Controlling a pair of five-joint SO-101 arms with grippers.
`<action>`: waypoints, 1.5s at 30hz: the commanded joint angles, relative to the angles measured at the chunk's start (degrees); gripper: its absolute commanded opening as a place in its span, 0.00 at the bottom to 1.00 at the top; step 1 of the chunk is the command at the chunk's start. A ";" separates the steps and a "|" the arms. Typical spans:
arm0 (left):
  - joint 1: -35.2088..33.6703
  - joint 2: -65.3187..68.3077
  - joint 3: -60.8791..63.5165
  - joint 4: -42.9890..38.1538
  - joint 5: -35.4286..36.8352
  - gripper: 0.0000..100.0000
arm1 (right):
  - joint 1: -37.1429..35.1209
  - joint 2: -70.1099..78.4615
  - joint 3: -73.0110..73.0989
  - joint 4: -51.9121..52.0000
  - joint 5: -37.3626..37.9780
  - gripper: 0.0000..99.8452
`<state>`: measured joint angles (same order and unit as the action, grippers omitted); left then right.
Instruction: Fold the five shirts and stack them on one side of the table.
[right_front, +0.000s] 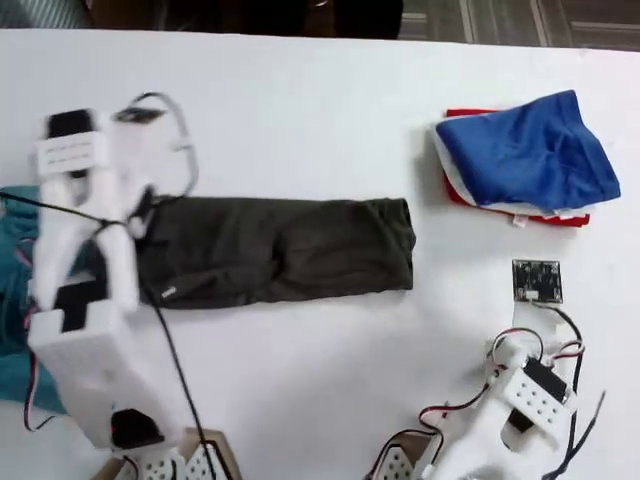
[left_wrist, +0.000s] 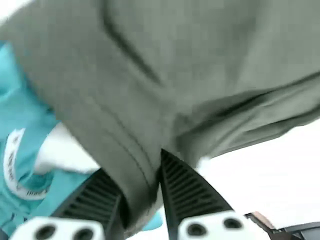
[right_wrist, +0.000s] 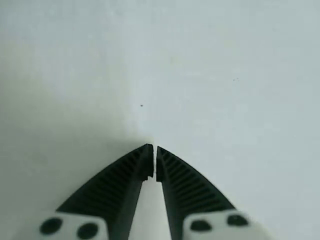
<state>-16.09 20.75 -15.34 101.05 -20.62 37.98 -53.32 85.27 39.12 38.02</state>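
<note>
A dark olive shirt (right_front: 280, 250) lies folded into a long strip across the middle of the white table (right_front: 300, 110). My left gripper (left_wrist: 142, 192) is shut on the left end of this olive shirt (left_wrist: 175, 85), with cloth pinched between its black fingers (left_wrist: 185, 192). The left arm (right_front: 85, 200) stands over that end. A teal shirt (right_front: 15, 300) lies under it at the table's left edge, seen close as teal cloth (left_wrist: 25, 135). A blue shirt (right_front: 525, 150) rests on a red one (right_front: 460, 195) at the back right. My right gripper (right_wrist: 154, 162) is shut on nothing above bare table.
The right arm (right_front: 520, 400) sits folded at the front right, with a small black circuit board (right_front: 537, 281) just beyond it. Cables trail from both arms. Open table lies along the back and in the front middle.
</note>
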 joint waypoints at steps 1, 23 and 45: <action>10.29 -5.89 -0.22 1.32 3.08 0.03 | 0.57 -1.71 0.18 -1.36 0.00 0.02; 45.45 8.18 -24.40 -3.96 12.31 0.03 | 0.66 -1.71 0.35 -1.36 -0.09 0.02; 49.85 32.44 -54.55 -0.09 12.13 0.25 | 0.66 -1.71 0.35 -1.36 -0.09 0.02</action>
<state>33.49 54.24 -66.95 100.97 -8.75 38.15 -53.58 85.89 38.59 38.02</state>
